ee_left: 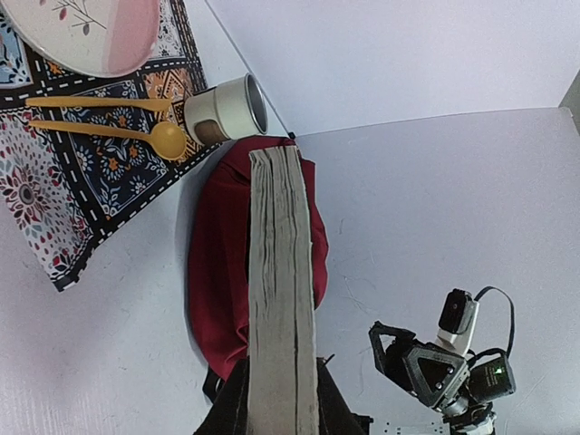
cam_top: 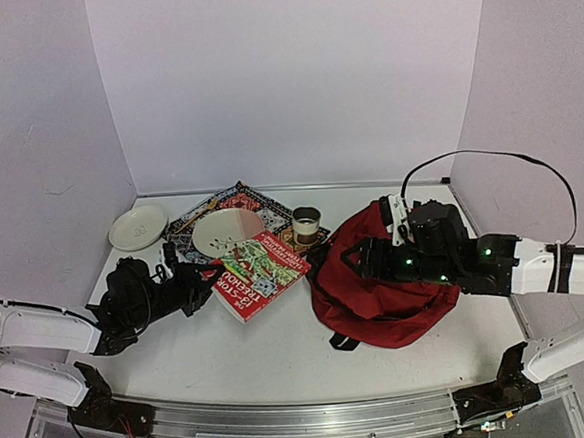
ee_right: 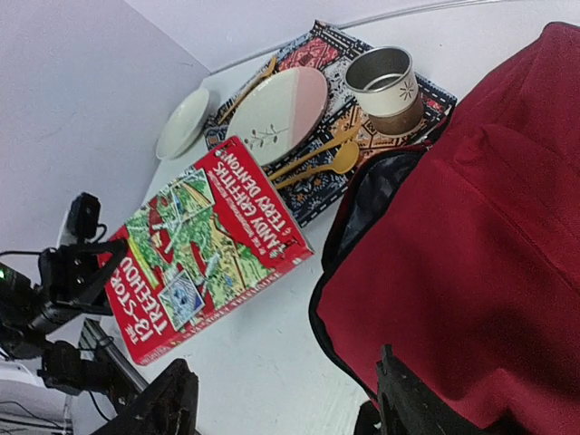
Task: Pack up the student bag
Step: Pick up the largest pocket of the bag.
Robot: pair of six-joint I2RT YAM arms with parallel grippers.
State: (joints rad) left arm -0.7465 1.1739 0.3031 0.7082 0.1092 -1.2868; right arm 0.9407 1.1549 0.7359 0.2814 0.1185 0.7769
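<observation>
The student bag (cam_top: pixel 393 297) lies at the table's right, dark red with black trim, its mouth (ee_right: pixel 367 195) gaping toward the middle. A red paperback book (cam_top: pixel 259 271) rests left of it, tilted. My left gripper (cam_top: pixel 208 282) is shut on the book's near end; in the left wrist view its page edge (ee_left: pixel 281 272) runs up between the two fingers (ee_left: pixel 231 408) toward the bag (ee_left: pixel 217 272). My right gripper (cam_top: pixel 353 263) hangs open at the bag's left rim. In the right wrist view its fingers (ee_right: pixel 168 408) stand wide apart, one against the red fabric (ee_right: pixel 471 245), with nothing between them.
A patterned placemat (cam_top: pixel 187 226) at the back holds a pink-and-white plate (cam_top: pixel 228 231), three yellow utensils (ee_left: pixel 109 127) and a metal cup (cam_top: pixel 306 223). A small white dish (cam_top: pixel 138 227) sits at the far left. White walls close in on three sides.
</observation>
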